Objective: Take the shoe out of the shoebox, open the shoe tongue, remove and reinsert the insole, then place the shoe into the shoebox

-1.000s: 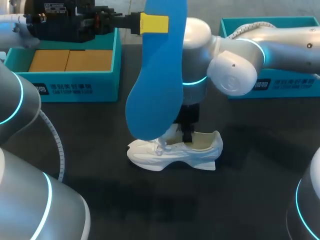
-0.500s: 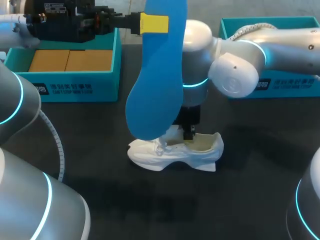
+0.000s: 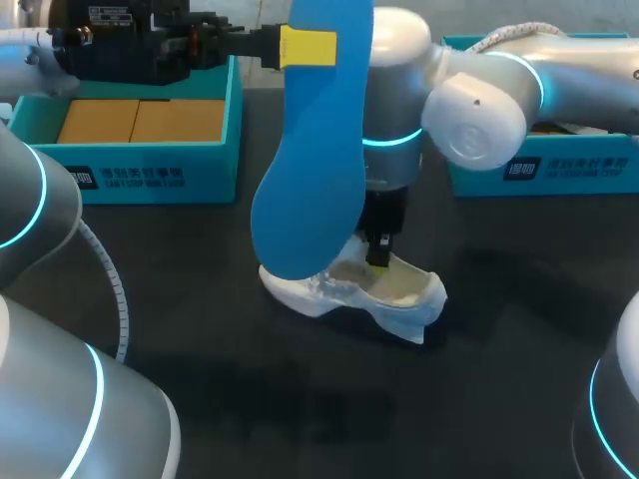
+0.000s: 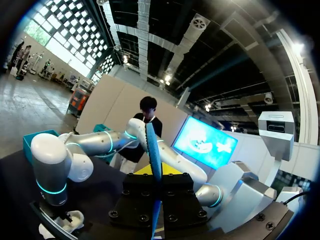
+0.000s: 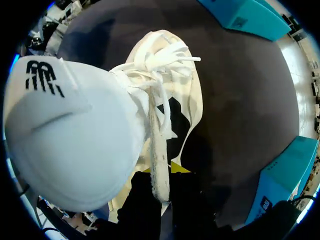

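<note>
The left arm's fingers (image 3: 308, 47) are closed on the blue insole (image 3: 310, 170) near its upper end, a yellow pad pressed flat against its face. The insole hangs upright above the dark tabletop (image 3: 200, 329), its rounded lower end in front of the toe of the white shoe (image 3: 404, 294) in the head view. In the left wrist view the insole (image 4: 152, 150) shows edge-on, a thin blue blade rising from between the fingers.

The right arm's fingers (image 3: 379, 261) point straight down into the shoe's opening. From the right wrist view they are clamped on a narrow white strip (image 5: 157, 165) of the upper beside the laces (image 5: 155, 70), with yellow showing on either side of it. It looks like the lace-side edge, though I cannot be sure which part. The big padded tongue (image 5: 65, 130) is folded open, away from the fingers.

The shoe sits on the tabletop between the two teal shoeboxes, outside both, and tilted. One box (image 3: 150, 170) stands far left with brown cardboard (image 3: 135, 120) inside. The other (image 3: 559, 175) stands far right, behind the right arm.
</note>
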You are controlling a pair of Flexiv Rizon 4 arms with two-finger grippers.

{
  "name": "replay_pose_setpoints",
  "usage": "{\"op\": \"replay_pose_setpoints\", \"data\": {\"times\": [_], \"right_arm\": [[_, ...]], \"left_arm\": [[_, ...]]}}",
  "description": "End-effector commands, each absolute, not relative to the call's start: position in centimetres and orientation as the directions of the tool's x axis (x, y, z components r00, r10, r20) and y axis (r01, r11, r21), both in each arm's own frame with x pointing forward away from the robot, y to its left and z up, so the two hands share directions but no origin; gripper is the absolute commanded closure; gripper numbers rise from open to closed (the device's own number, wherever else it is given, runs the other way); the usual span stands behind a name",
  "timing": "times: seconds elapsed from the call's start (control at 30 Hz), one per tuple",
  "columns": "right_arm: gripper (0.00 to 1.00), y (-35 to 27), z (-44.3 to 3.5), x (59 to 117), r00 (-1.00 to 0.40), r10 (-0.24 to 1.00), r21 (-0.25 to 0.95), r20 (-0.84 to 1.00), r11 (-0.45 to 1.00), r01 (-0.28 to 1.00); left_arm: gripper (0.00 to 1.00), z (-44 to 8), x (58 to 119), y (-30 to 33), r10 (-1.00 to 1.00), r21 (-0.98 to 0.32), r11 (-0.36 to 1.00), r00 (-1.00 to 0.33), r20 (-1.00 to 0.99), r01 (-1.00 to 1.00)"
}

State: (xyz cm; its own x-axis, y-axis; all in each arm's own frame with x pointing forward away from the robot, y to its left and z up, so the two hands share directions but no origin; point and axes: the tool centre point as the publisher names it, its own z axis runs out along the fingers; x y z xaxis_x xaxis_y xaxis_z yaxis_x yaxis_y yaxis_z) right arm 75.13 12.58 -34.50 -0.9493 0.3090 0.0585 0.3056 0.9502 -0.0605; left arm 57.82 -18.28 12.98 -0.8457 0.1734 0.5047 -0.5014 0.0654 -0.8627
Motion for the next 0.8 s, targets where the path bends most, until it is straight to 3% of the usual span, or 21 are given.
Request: {"op": "replay_pose_setpoints", "data": {"times": [0.03, 0.8], "right_arm": [[1.00, 11.7, -33.6, 74.8, -0.930, 0.361, -0.038, 0.063, 0.932, 0.360], [1.00, 11.5, -32.5, 72.3, -0.586, 0.808, 0.021, 0.066, 0.586, 0.810]], "left_arm": [[1.00, 13.0, 57.9, -18.4, 0.174, -0.863, 0.068, -0.846, 0.505, -0.501], [1.00, 13.0, 57.9, -18.4, 0.174, -0.863, 0.068, -0.846, 0.505, -0.501]]}}
